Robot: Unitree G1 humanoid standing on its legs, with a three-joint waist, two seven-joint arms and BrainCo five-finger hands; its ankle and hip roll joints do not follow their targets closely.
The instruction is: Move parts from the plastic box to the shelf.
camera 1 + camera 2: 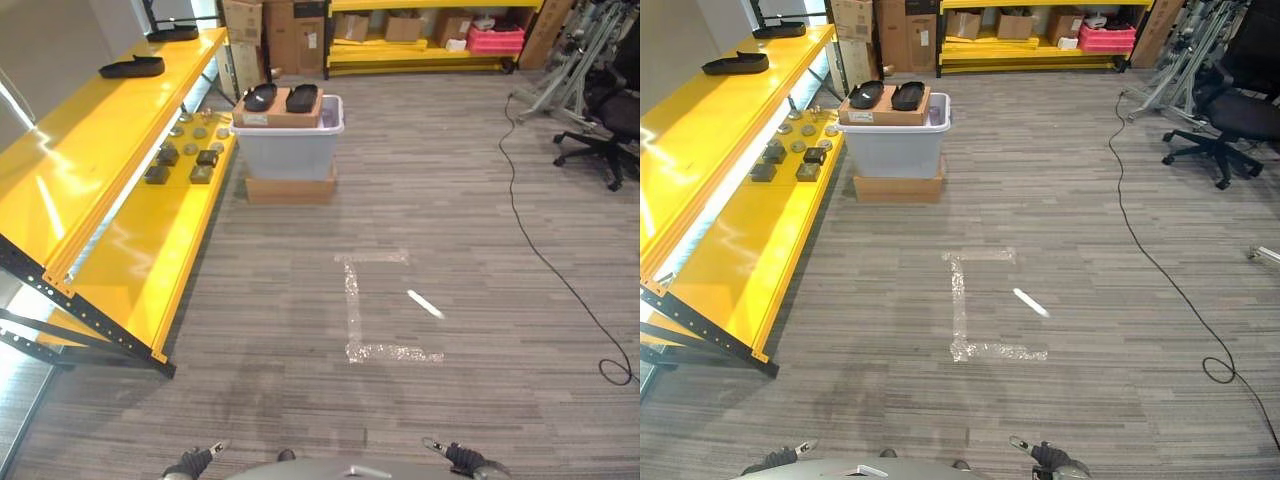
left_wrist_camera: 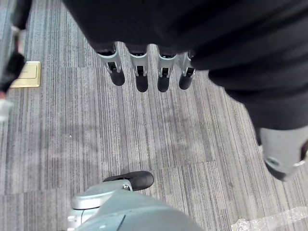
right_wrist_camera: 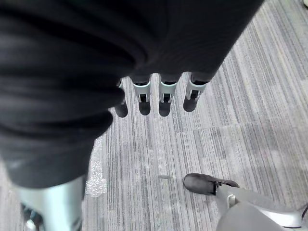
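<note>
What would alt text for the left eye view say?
A grey plastic box stands on the floor beside a yellow shelf and carries a cardboard tray with two black parts. Small dark parts lie on the shelf's lower level. Tape marks cross the floor.

A wide stretch of grey striped carpet floor (image 1: 450,200) lies open between the robot and the translucent grey plastic box (image 1: 290,145), marked by strips of clear tape (image 1: 355,300) lying flat. The box sits on a flat brown cardboard carton (image 1: 290,188), just beside the end of the long yellow metal shelf (image 1: 120,250) on the left. A brown cardboard tray with two black oval parts (image 1: 281,98) covers the box's top. Small dark and grey parts (image 1: 185,160) occupy the lower shelf board's far end; its near stretch is bare. A black cable (image 1: 540,250) trails across the floor on the right.
</note>
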